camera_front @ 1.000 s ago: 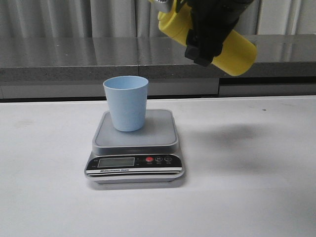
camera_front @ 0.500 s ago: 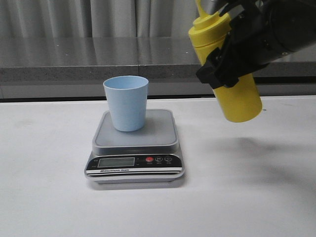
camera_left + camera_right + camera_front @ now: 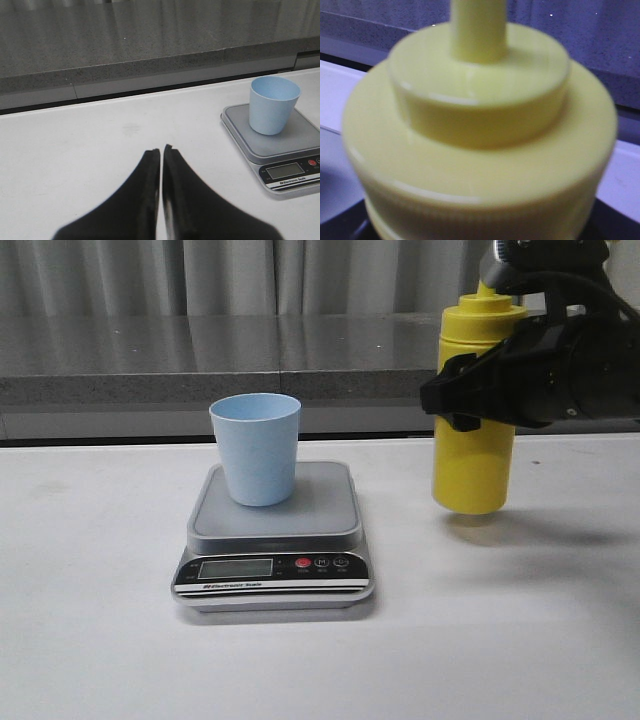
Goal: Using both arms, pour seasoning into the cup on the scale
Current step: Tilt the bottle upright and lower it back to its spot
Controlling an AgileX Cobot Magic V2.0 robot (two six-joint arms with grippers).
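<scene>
The right end effector (image 3: 470, 390) is closed around the upper body of the tall opaque yellow plastic squeeze bottle (image 3: 472, 455), which it holds upright to the right of the scale, its base just above the white bench (image 3: 520, 640) or barely touching it; the front view does not settle which. In the right wrist view the bottle's shoulder and nozzle stem fill the picture, and whether the small cap is on cannot be seen.

The left end effector (image 3: 161, 155) has its two black fingers pressed together with nothing between them, and it hangs over bare bench well to the left of the scale.

The small pale blue plastic tumbler (image 3: 256, 448) stands upright toward the rear left of the silver-grey platform of the flat digital kitchen scale (image 3: 275, 540), near the middle of the bench. Its inside bottom is not visible from either view.

Judged from this layout, the bottle is being set down upright beside the scale, either after pouring or ahead of it. If pouring remains, the next move calls for carrying the bottle over the tumbler's mouth and tipping the nozzle down without knocking the light tumbler.
</scene>
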